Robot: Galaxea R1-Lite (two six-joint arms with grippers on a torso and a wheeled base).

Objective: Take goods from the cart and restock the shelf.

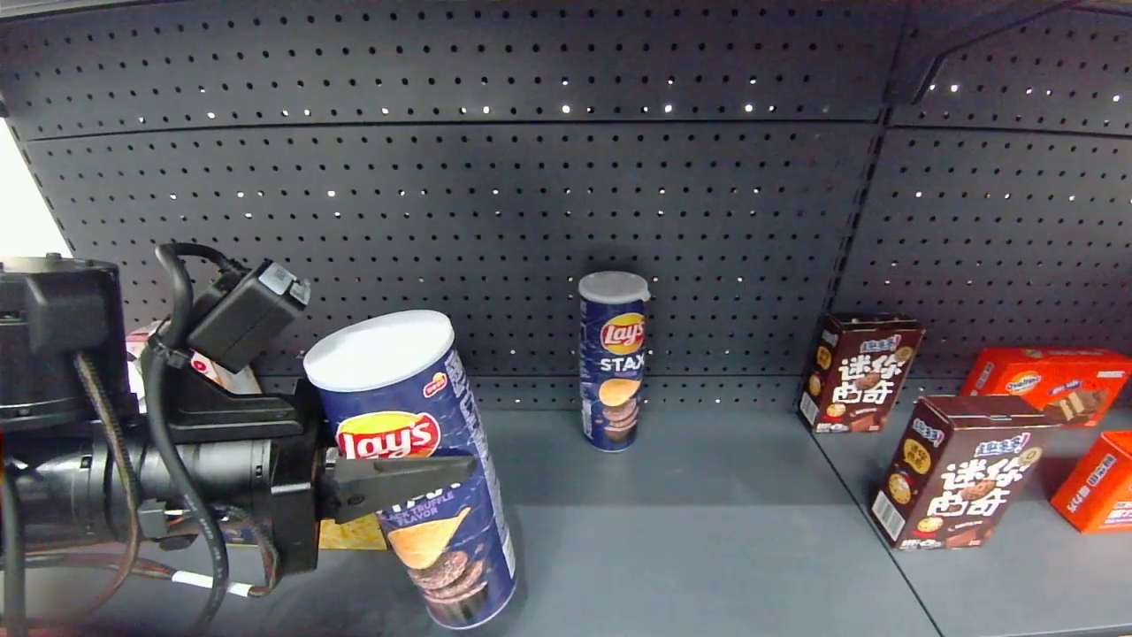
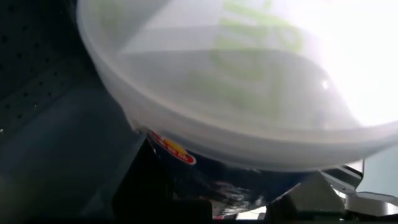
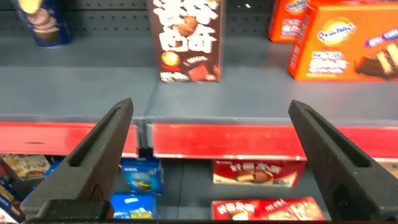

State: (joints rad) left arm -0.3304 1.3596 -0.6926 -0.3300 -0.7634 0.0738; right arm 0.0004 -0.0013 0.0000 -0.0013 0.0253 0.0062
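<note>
Left tool (image 1: 433, 464) grips the tilted chips can (image 1: 389, 433) over the shelf (image 1: 707, 531), apparently mid-placement; next it needs righting, then release.

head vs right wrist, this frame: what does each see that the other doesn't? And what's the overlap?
Head view adds: the left gripper, shut on a chip can that leans slightly at the front left of the shelf.
Right wrist view adds: the right gripper, open and holding nothing, the red edge strip along the shelf front, and blue packs and red boxes on the level below.
Both: the second chip can upright at the back, a brown box, orange boxes and the grey shelf deck.
</note>
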